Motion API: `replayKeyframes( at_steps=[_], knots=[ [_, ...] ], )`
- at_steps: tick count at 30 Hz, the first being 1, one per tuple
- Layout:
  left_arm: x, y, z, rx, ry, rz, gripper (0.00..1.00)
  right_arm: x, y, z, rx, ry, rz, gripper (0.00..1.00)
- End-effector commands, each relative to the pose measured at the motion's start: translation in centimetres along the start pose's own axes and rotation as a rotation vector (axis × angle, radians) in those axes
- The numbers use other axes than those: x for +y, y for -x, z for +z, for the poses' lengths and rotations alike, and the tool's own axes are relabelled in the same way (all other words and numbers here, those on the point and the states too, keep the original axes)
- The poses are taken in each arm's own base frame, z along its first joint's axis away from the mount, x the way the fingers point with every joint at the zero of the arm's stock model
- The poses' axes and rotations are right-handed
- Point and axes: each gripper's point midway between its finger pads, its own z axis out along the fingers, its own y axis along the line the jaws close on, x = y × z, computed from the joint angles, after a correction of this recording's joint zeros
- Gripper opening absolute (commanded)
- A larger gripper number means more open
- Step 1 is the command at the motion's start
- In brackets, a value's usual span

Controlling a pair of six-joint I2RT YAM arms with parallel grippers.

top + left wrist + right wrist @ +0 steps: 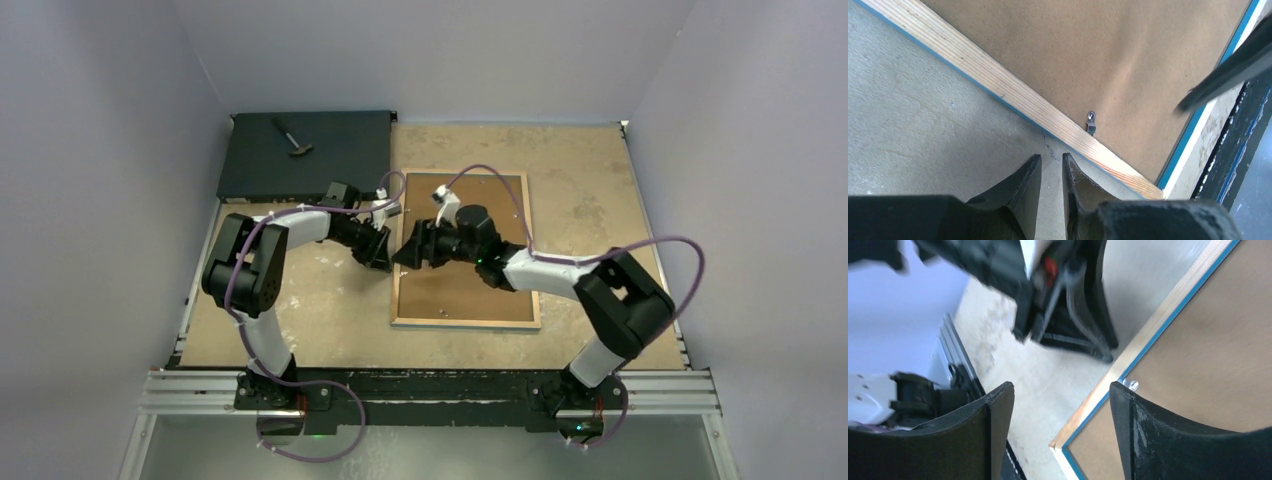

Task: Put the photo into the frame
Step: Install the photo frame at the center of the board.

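The frame (465, 322) lies face down in the middle of the table, its bare wood rim (998, 82) around a brown backing panel (1098, 50). A small metal tab (1091, 121) sits at the rim's inner edge. The photo is not in view. My left gripper (1052, 159) hovers over the table just outside the frame's left rim, its jaws a narrow gap apart with nothing between them. Facing it tip to tip, my right gripper (1062, 390) hangs open over that same rim (1148, 330), one finger above the panel (1208, 340) and one above the table, holding nothing.
A flat black box (305, 155) with a small hammer-like tool (292, 138) on it lies at the back left. Walls close in on three sides. The left arm (1058, 295) is close in front of the right gripper.
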Motion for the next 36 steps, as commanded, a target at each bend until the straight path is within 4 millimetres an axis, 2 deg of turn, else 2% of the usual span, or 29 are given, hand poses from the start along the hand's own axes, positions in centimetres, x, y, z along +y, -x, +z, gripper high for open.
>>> replayKeyframes(
  at_steps=[1,4,6,8,10,12,15,18,22,28,36],
  knots=[
    [-0.3,0.0,-1.0,0.012,-0.014,0.089,0.21,-1.3,6.6,-4.4,-0.172,-0.060,0.002,0.77],
    [0.0,-0.9,-1.0,0.044,0.000,0.121,0.22,-4.8,9.8,-7.6,-0.267,-0.186,0.055,0.88],
    [0.2,-1.7,-0.8,0.071,0.007,0.135,0.22,-7.8,12.0,-10.2,-0.328,-0.292,0.090,0.92],
    [0.3,-2.0,-0.7,0.080,0.012,0.138,0.21,-8.7,12.9,-11.5,-0.355,-0.317,0.102,0.92],
    [0.1,-1.9,-0.8,0.074,0.002,0.134,0.21,-9.0,13.2,-11.7,-0.360,-0.342,0.084,0.89],
    [-0.2,-1.6,-0.7,0.054,-0.007,0.119,0.21,-8.5,11.2,-10.4,-0.316,-0.306,0.112,0.82],
    [-0.8,-1.1,-0.6,0.029,-0.036,0.095,0.21,-7.3,6.7,-7.9,-0.238,-0.248,0.153,0.73],
    [-1.2,-0.6,-0.7,0.017,-0.053,0.084,0.20,-5.3,2.9,-5.5,-0.161,-0.187,0.166,0.65],
    [-1.3,-0.3,-0.8,0.011,-0.059,0.080,0.20,-2.7,-0.3,-2.9,-0.083,-0.130,0.136,0.63],
    [-1.4,-0.4,-0.7,0.007,-0.060,0.072,0.20,-1.6,-2.3,-0.7,-0.039,-0.088,0.140,0.63],
    [-1.4,-0.5,-0.6,0.005,-0.069,0.065,0.20,-1.8,-2.5,1.9,-0.043,-0.101,0.131,0.59]
  ],
)
